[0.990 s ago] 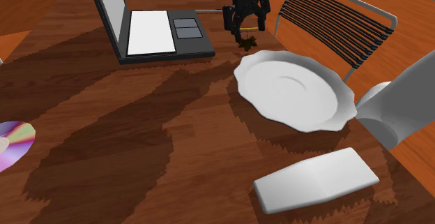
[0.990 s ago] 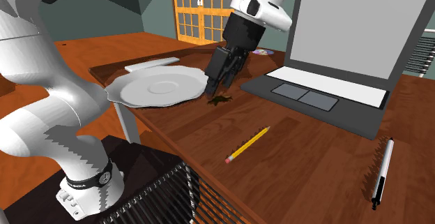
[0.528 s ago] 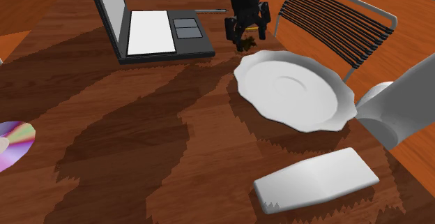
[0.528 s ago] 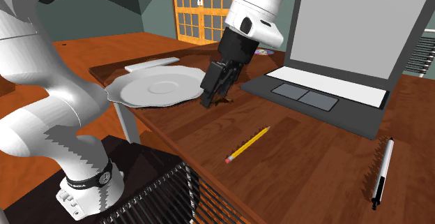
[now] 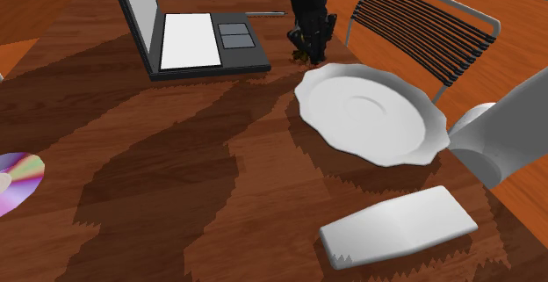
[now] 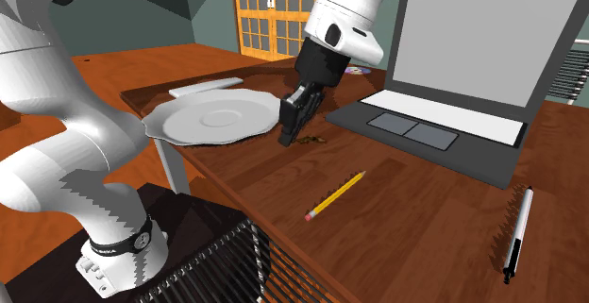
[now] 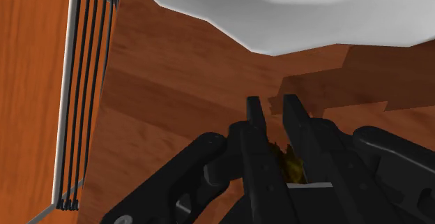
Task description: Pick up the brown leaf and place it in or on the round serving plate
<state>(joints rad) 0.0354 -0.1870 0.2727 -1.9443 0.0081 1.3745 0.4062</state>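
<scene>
Black gripper (image 5: 309,48) stands fingertips-down on the wooden table (image 5: 176,175) in the upper middle of the shoulder view. Its two fingers (image 7: 254,121) are drawn close together and pinch the brown leaf (image 7: 288,164), which I see through the wrist camera as a yellow-brown tuft wedged between them. In the second exterior view the gripper (image 6: 289,137) sits at centre frame. A scrap of the leaf (image 6: 312,140) pokes out to its right, low against the tabletop. The leaf is just beside the scalloped rim of the white round serving plate (image 5: 309,91), not on it. That plate (image 6: 170,126) lies left of centre in the second exterior view. An open laptop (image 5: 206,43) sits to the upper left of the gripper in the shoulder view. A yellow pencil (image 6: 336,194) lies at lower centre and a pen (image 6: 514,235) at lower right of the second exterior view. A shiny disc (image 5: 13,184) rests at the shoulder view's left edge and a flat white slab (image 5: 400,227) at its lower right
</scene>
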